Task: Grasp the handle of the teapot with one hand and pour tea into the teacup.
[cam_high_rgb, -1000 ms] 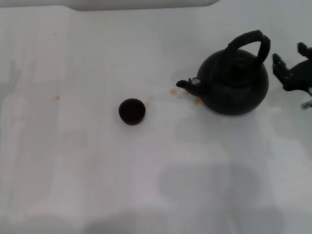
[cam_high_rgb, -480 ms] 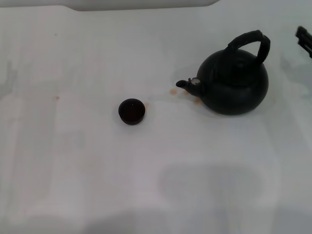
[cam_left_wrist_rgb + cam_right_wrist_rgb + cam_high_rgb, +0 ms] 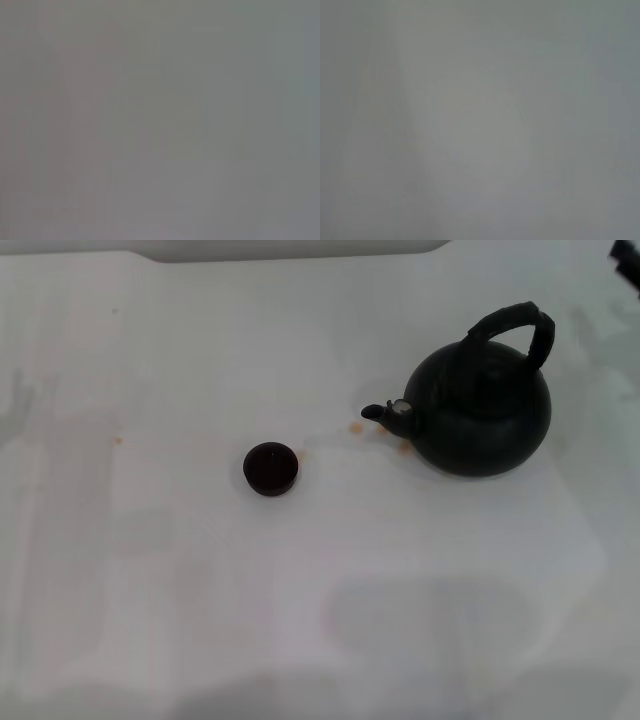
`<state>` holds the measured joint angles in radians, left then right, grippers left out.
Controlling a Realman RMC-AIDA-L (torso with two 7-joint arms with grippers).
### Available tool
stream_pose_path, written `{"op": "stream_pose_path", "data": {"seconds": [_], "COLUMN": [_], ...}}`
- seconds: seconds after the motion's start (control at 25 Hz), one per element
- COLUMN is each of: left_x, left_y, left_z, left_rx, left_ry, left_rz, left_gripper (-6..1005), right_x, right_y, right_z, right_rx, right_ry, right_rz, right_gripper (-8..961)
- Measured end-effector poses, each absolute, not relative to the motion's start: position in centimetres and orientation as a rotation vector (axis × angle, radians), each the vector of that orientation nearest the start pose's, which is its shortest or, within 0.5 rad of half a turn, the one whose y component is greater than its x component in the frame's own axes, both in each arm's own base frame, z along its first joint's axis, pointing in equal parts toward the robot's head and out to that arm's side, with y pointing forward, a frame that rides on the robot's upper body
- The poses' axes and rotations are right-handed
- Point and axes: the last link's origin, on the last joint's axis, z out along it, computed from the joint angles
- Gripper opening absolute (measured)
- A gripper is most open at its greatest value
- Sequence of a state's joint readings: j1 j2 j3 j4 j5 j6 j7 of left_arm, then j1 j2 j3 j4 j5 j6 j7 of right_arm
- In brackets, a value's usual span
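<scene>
- On the left part of the white table (image 3: 150, 570) there is nothing of the task; only one small orange-brown spot (image 3: 117, 440) is seen there. The left gripper is not in view, so its state cannot be told.
- Near the middle stands the cup (image 3: 270, 468), upright and alone. Its inside looks dark, and I cannot tell if there is tea in it.
- Between the cup and the pot lie some orange-brown drops (image 3: 356, 426) on the table, close to the spout (image 3: 385, 413). One more faint drop is just beside the cup.
- On the right stands the pot (image 3: 480, 410), upright on the table, well apart from the cup. The spout points to the left, toward the cup. The handle (image 3: 520, 325) arches over the top and nothing holds it.
- At the top right corner a small dark piece, probably the right gripper (image 3: 628, 254), is at the edge, well apart from the handle. If it is released or clenched, I cannot tell.
- Both wrist views show only a plain grey surface.
- My judgement: the drops suggest that tea was spilled here, but the pictures do not show if the pouring is finished. If not, grasping the handle, lifting and pouring are all left.
</scene>
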<state>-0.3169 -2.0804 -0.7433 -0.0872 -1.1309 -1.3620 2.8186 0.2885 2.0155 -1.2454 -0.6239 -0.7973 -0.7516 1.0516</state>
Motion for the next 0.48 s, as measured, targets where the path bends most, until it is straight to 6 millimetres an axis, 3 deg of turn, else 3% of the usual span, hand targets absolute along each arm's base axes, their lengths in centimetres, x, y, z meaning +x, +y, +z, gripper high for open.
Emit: {"op": "stream_pose_path", "data": {"seconds": [0.16,0.48], "left_x": [-37.3,-37.2], "left_y": [27.8,27.9], "left_z": [2.5,2.7], "left_rx": [-1.306,-1.307], "left_ry": [-0.656,-0.644], "left_rz": [-0.808,-0.813], "left_gripper": [863,861], "right_x": [35.1,37.7], "right_y": [35.3,33.7], "right_z": [5.3,5.0], "right_rx": [-1.652,-1.549], "right_ry": [0.840,0.936], "right_rz": [0.845,0.824], "right_gripper": [574,574]}}
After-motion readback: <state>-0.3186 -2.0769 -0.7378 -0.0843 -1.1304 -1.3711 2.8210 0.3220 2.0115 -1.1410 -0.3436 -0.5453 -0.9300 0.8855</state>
